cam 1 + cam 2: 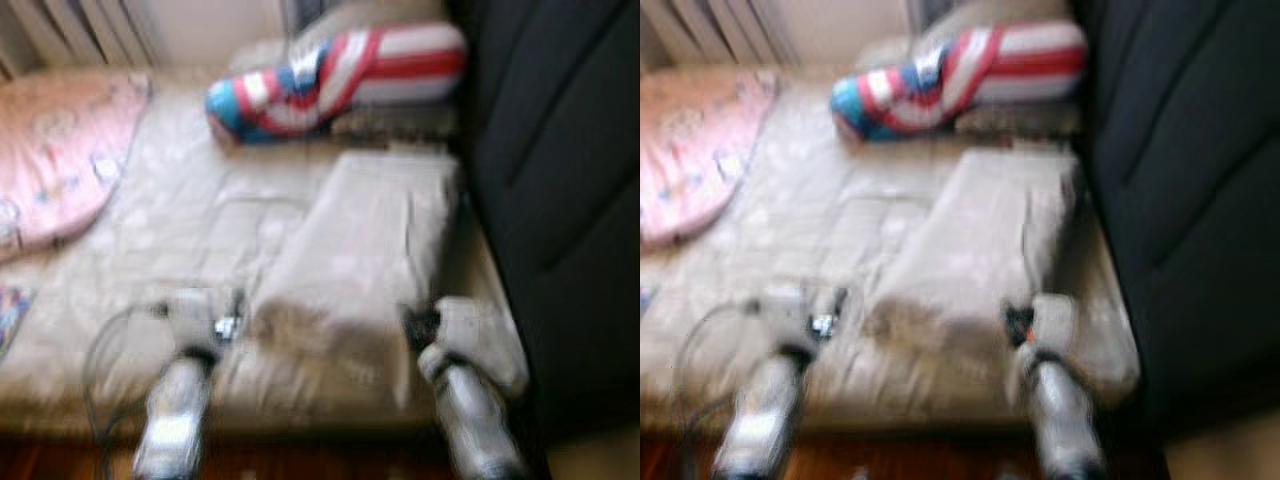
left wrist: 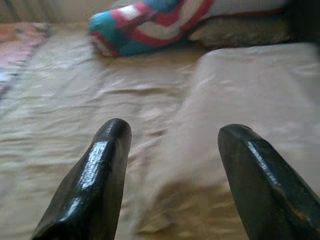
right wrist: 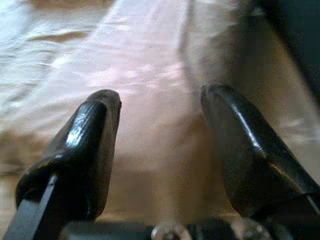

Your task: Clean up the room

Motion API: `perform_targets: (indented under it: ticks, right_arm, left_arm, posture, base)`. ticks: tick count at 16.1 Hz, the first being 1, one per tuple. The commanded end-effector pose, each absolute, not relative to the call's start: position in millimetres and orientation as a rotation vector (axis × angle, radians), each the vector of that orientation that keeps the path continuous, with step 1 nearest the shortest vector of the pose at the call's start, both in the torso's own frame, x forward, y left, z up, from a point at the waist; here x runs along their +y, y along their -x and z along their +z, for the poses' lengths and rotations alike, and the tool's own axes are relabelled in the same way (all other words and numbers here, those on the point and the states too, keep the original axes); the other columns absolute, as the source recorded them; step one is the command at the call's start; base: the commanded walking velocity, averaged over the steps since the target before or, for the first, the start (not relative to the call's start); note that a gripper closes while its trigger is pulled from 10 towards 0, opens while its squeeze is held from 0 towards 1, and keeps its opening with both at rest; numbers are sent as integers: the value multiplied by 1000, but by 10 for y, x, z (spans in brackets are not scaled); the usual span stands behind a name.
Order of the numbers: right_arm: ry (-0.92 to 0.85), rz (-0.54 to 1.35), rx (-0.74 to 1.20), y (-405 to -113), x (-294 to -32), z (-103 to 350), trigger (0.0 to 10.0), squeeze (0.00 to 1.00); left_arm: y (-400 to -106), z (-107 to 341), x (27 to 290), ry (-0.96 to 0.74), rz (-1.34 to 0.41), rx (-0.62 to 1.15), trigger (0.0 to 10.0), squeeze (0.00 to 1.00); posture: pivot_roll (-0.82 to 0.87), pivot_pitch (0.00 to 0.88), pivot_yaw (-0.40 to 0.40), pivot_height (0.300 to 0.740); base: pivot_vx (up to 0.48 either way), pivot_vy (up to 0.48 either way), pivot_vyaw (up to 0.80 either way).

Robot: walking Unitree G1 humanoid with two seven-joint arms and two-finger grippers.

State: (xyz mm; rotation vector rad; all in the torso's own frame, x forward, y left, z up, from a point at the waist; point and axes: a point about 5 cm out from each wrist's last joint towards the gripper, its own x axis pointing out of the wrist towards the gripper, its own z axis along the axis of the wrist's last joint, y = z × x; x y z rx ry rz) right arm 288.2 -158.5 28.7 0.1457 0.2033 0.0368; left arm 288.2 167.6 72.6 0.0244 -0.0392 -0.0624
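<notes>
A beige pillow (image 1: 365, 240) lies on the bed's beige sheet (image 1: 190, 220), its near end between my two arms. My left gripper (image 2: 172, 132) is open, its fingers pointing over the pillow's left edge with nothing between them. My right gripper (image 3: 160, 97) is open too, low over the pillow's near right part. A red, white and blue striped pillow (image 1: 330, 75) rests at the head of the bed. A pink quilt (image 1: 60, 150) is spread over the far left of the bed. The head views are blurred.
A large black upholstered piece (image 1: 560, 200) stands close along the bed's right side. A grey cable (image 1: 100, 360) loops beside my left arm. A colourful flat thing (image 1: 10, 315) lies at the bed's left edge. Wooden floor (image 1: 300, 460) shows below the mattress.
</notes>
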Motion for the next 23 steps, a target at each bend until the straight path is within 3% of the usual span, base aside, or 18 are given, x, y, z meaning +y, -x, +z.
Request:
perform_targets:
  ticks: [1, 13, 14, 15, 19, 22, 23]
  right_arm:
    - [-165, 53, 197, -2899, -1498, 310, 10000, 0]
    - [-242, -47, 459, -2937, -1638, -20, 10000, 0]
    - [-260, -56, 466, -2964, -1628, -6, 10000, 902]
    - [-301, -47, 478, -2993, -1583, 5, 10000, 1000]
    - [-236, -74, 500, -3033, -1482, 16, 10000, 1000]
    - [-242, -156, 488, -3097, -1574, 78, 10000, 1000]
    - [-271, -195, 481, -3112, -1627, 96, 10000, 788]
  left_arm:
    - [-2862, 707, 1789, -35, -37, -23, 10000, 0]
    - [-2835, 776, 1805, -43, -64, -41, 10000, 0]
    - [-2823, 789, 1816, -46, -66, -43, 10000, 0]
    - [-2811, 806, 1832, -51, -67, -47, 10000, 0]
    - [-2741, 917, 1885, -58, -63, -60, 10000, 0]
    - [-2685, 953, 1952, -56, -45, -55, 10000, 0]
    - [-2674, 958, 1960, -58, -45, -50, 10000, 0]
  posture:
    - [2, 142, -24, 704]
    - [58, 167, 8, 704]
    - [72, 171, 15, 704]
    - [85, 177, 20, 704]
    - [159, 226, 51, 704]
    - [177, 250, 62, 704]
    - [176, 254, 64, 704]
  base:
    - [259, 0, 0]
    - [20, 0, 0]
    - [0, 0, 0]
    - [0, 0, 0]
    - [0, 0, 0]
    - [0, 0, 0]
    - [0, 0, 0]
